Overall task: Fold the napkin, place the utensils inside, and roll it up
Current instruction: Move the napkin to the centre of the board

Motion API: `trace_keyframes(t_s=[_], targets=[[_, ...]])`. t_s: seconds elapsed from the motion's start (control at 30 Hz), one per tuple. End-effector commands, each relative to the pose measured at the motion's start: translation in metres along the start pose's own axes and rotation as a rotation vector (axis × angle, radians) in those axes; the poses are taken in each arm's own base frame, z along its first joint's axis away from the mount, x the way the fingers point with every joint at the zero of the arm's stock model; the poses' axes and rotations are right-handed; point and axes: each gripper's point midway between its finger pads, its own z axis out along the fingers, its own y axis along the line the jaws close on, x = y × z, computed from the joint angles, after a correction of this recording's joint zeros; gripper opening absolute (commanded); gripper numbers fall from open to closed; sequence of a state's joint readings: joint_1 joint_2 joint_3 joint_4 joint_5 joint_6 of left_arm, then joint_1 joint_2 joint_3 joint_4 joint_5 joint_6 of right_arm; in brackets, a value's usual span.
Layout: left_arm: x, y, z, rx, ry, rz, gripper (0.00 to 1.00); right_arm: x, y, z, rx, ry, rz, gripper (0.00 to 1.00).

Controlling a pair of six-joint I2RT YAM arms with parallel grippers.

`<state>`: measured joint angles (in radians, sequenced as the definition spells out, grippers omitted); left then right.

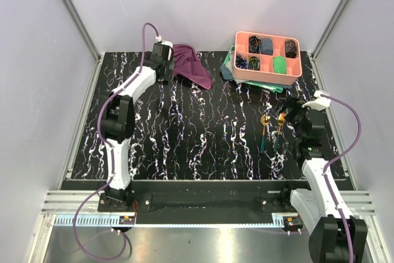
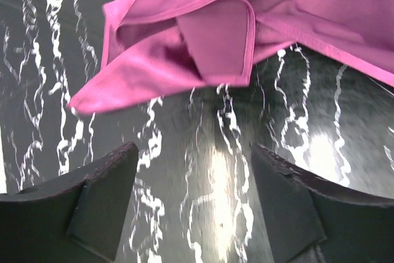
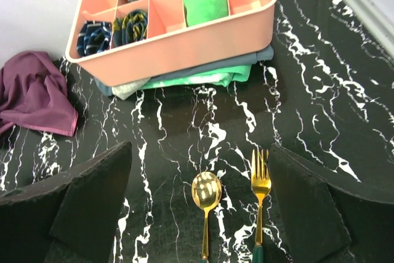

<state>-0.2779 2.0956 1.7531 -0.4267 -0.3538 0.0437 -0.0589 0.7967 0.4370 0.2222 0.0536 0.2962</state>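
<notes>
Plum napkin (image 1: 192,67) lay bunched far left, cutlery to the right.
From above, spoon (image 1: 265,129) and fork (image 1: 279,130) lay parallel on the tabletop (image 1: 203,133), well apart from it, a pink tray (image 1: 261,76) beyond them. Left wrist: left fingers (image 2: 104,183) spread and empty, facing the napkin's loose corner, probably to drag it flat. Right wrist: right fingers (image 3: 92,195) spread over the cutlery, nothing blocking.

One napkin (image 1: 192,66), one spoon (image 1: 264,132), one fork (image 1: 278,132), one tray (image 1: 265,76)
</notes>
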Motion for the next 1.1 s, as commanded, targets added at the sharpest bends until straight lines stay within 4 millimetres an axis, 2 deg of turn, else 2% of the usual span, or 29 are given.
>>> trace_keyframes(t_s=[0.0,0.1,0.13,0.2,0.37,0.67,0.83,1.07], targets=[[-0.031,0.009,0.012,-0.058,-0.053,0.072,0.75,-0.018,0.013,0.005,-0.041,-0.022,0.008,1.0],[-0.036,0.002,0.029,-0.051,-0.058,0.104,0.71,-0.016,0.015,0.008,-0.05,-0.009,0.008,1.0],[-0.03,-0.002,0.04,-0.053,-0.042,0.12,0.7,-0.016,0.015,0.009,-0.051,-0.008,0.01,1.0],[-0.038,-0.003,0.043,-0.056,-0.058,0.132,0.68,-0.015,0.016,0.011,-0.053,0.001,0.008,1.0],[-0.03,-0.015,0.06,-0.032,-0.041,0.157,0.64,-0.013,0.015,0.014,-0.048,0.01,0.006,1.0],[-0.031,-0.025,0.067,-0.018,-0.044,0.207,0.6,-0.011,0.014,0.018,-0.044,0.019,0.009,1.0],[-0.019,-0.023,0.077,-0.047,-0.012,0.256,0.61,-0.012,0.014,0.018,-0.045,0.018,0.011,1.0],[-0.018,-0.026,0.086,-0.047,-0.011,0.287,0.59,-0.012,0.015,0.018,-0.047,0.017,0.011,1.0]])
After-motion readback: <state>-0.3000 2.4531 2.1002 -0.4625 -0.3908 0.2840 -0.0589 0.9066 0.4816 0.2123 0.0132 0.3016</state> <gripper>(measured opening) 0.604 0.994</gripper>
